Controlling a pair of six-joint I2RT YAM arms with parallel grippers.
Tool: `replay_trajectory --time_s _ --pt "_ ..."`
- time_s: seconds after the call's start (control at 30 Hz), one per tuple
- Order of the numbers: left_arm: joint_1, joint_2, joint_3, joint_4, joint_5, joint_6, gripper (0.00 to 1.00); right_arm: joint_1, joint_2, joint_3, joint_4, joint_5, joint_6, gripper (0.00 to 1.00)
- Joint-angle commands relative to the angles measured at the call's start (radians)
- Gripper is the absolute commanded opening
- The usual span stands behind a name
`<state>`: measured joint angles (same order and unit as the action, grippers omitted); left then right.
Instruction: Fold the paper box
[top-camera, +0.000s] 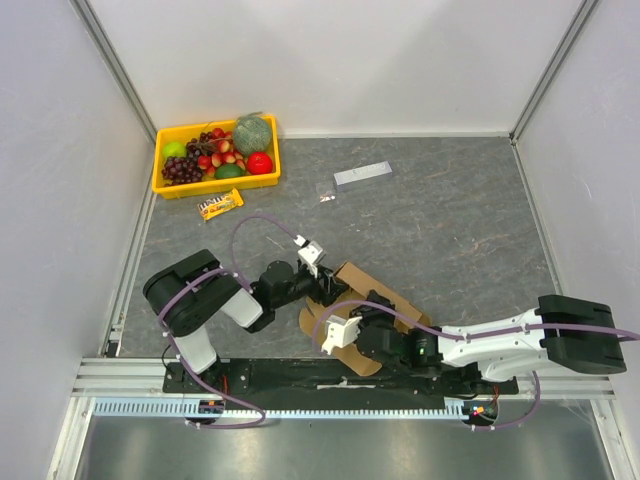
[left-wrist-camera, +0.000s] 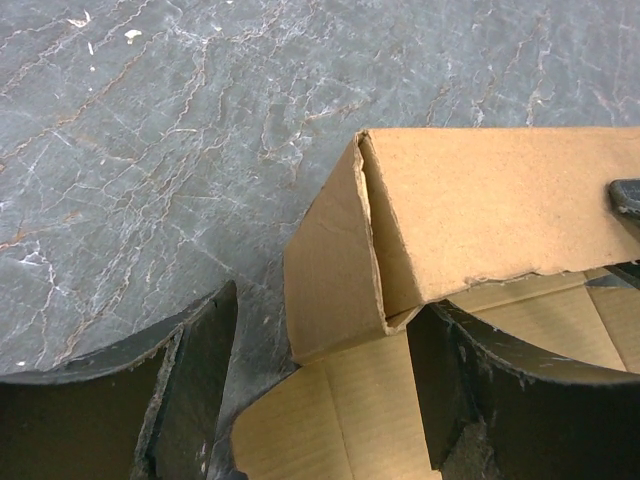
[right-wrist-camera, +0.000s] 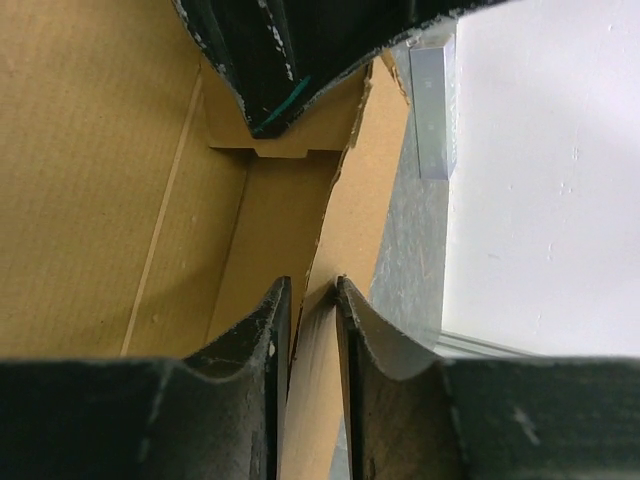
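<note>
Top external view: paper box (top-camera: 372, 285) sits half-formed on the desk (top-camera: 450, 220), near edge, centre, right btwn the two arms. Its long axis seems to slant far-left to near-right, tho the arms cover a lot of it. Key relation for the next move: each pincer is at the box, one per side. The left pincer (left-wrist-camera: 325, 335) meets the far-left corner, coming from the left. The right pincer (right-wrist-camera: 312, 292) is on the far side wall, reaching in from the right. Neither is clearly nearer.

Left wrist view: fingers spread wide, holding nothing. One finger (left-wrist-camera: 190, 370) is outside over bare desk, the other over the box floor. The raised corner w/ its folded-over wall stands just ahead, btwn them.

Right wrist view: jaws narrow, one finger (right-wrist-camera: 262, 340) inside the box, the other outside, upright wall edge in the slot btwn. Can't tell if the pads press the card or sit just off it.

Pose: left arm bent at the elbow, forearm pointing right at the box, wrist tipped down. Right arm stretched long and low along the near edge, pointing left.

Judgement: wall fold underway, box not finished. Next move prob. turns on the right pincer lining up w/ that wall while the left one steadies or tucks the corner.
</note>
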<state>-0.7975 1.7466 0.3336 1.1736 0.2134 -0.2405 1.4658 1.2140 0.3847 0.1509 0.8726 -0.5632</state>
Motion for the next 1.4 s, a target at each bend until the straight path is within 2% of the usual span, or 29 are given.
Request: replay_trajectory --time_s 0.0,0.13,0.33,0.43,0.63,0.83,0.97,1.13,1.2,1.37 --pt "-0.049 -0.019 0.022 0.003 -0.156 0.035 0.74 0.018 0.033 0.013 -0.034 -0.046 0.052 0.31" --pt "-0.094 -0.024 0.031 -0.023 -0.288 0.038 0.71 0.018 0.042 0.016 -0.028 -0.04 0.059 0.33" --pt "-0.167 -0.029 0.073 -0.094 -0.449 0.072 0.47 0.018 0.025 0.016 -0.03 -0.04 0.078 0.37" --pt "-0.203 -0.03 0.094 -0.118 -0.514 0.084 0.39 0.016 0.016 0.016 -0.031 -0.047 0.094 0.38" --pt "-0.235 -0.015 0.117 -0.14 -0.583 0.078 0.19 0.018 -0.001 0.016 -0.037 -0.061 0.114 0.41" --pt "-0.247 -0.002 0.14 -0.157 -0.621 0.076 0.03 0.018 -0.024 0.017 -0.031 -0.069 0.128 0.49" --pt "-0.249 -0.007 0.147 -0.163 -0.632 0.078 0.02 0.018 -0.06 0.028 -0.03 -0.07 0.134 0.55" --pt "-0.25 -0.012 0.136 -0.161 -0.635 0.063 0.28 0.018 -0.181 0.052 -0.039 -0.128 0.169 0.64" --pt "-0.25 -0.018 0.125 -0.154 -0.635 0.055 0.34 0.018 -0.24 0.054 -0.039 -0.171 0.183 0.66" --pt "-0.249 -0.019 0.111 -0.147 -0.631 0.046 0.39 0.018 -0.372 0.063 -0.036 -0.228 0.232 0.69"
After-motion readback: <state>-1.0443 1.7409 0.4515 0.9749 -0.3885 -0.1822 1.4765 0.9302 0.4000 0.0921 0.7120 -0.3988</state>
